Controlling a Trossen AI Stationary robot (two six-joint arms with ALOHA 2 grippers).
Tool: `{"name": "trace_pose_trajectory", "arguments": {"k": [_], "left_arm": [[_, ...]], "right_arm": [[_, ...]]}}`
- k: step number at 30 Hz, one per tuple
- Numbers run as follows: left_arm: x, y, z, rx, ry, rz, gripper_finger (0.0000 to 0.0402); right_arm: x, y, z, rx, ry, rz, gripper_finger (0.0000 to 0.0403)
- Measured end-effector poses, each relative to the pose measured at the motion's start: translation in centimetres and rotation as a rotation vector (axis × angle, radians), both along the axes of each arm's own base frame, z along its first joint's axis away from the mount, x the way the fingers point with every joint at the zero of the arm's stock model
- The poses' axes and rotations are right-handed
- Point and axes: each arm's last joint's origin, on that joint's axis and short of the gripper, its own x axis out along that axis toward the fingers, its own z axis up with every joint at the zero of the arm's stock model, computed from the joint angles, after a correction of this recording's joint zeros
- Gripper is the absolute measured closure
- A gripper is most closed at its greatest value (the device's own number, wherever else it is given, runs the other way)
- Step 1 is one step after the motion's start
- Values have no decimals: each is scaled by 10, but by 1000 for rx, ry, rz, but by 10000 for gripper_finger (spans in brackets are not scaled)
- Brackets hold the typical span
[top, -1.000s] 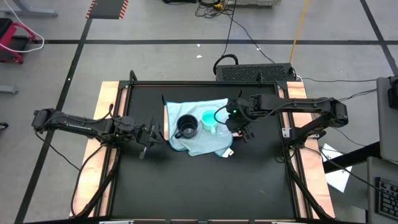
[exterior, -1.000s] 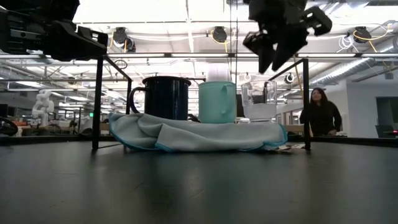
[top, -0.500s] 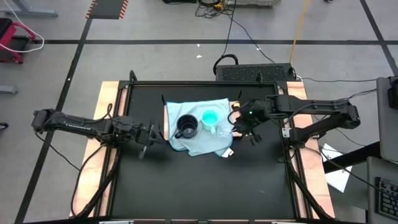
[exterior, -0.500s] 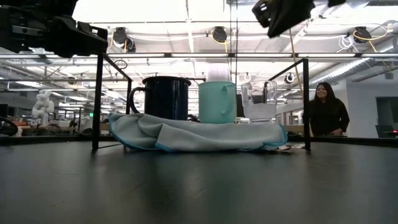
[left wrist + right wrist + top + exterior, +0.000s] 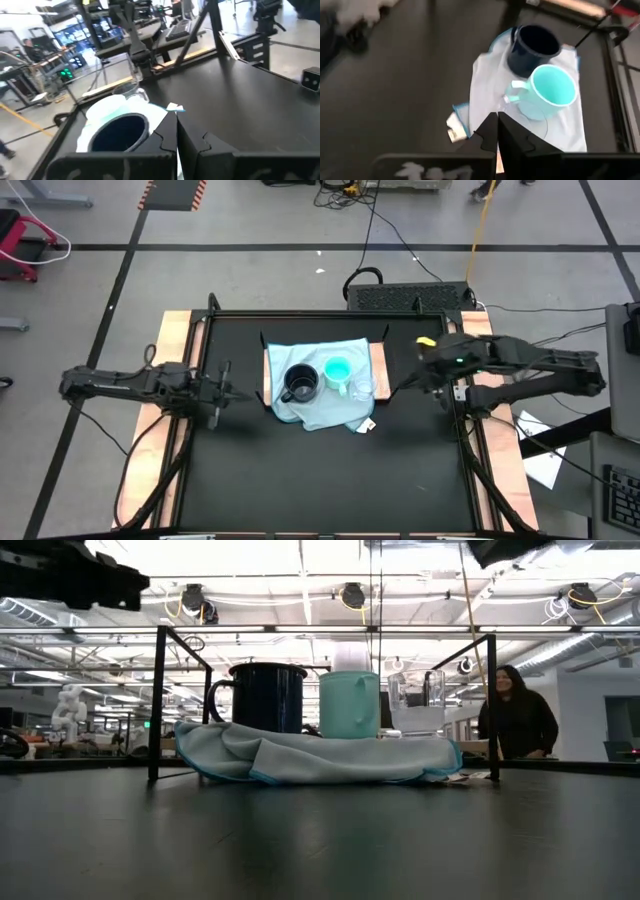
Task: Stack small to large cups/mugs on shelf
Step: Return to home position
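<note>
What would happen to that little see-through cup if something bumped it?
Probably light: the clear cup looks thin-walled, so a bump would likely slide or tip it. It stands on the soft, rumpled blue cloth, so its footing seems unsteady. The turquoise cup stands close beside it and might get knocked.

The mug (image 5: 268, 697) is dark and glossy, like enamelled metal, with light glinting on its rim. The turquoise cup (image 5: 349, 705) looks like smooth, faintly matt plastic. The clear cup (image 5: 416, 703) is transparent and shiny; whether it is glass or plastic cannot be told. The cloth (image 5: 300, 758) is soft pale blue fabric, rumpled, with a stitched hem. The shelf (image 5: 379, 366) shows bare light wood at its edges. The table (image 5: 300, 470) is smooth matt black with a dull sheen, and its rails (image 5: 178, 335) are pale wood.
</note>
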Motion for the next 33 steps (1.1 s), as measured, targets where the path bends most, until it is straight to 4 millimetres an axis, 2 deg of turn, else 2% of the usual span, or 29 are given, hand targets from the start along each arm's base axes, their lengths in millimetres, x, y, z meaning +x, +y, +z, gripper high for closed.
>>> {"name": "trace_pose_trajectory", "arguments": {"k": [5,11,18,26,33], "left_arm": [[-12,0,2,-15,-29,33,401],[-17,-4,5,-24,-66,-3,401],[-18,-7,3,-22,-49,17,401],[-15,-9,-13,-32,-9,46,401],[-15,-11,-18,-50,5,37,401]], "right_arm": [[-32,2,-13,91,-136,-68,403],[-55,3,-40,191,-256,-123,403],[-65,3,-63,287,-339,-165,403],[-66,3,-79,326,-387,-178,403],[-66,3,-94,353,-391,-197,403]]}}
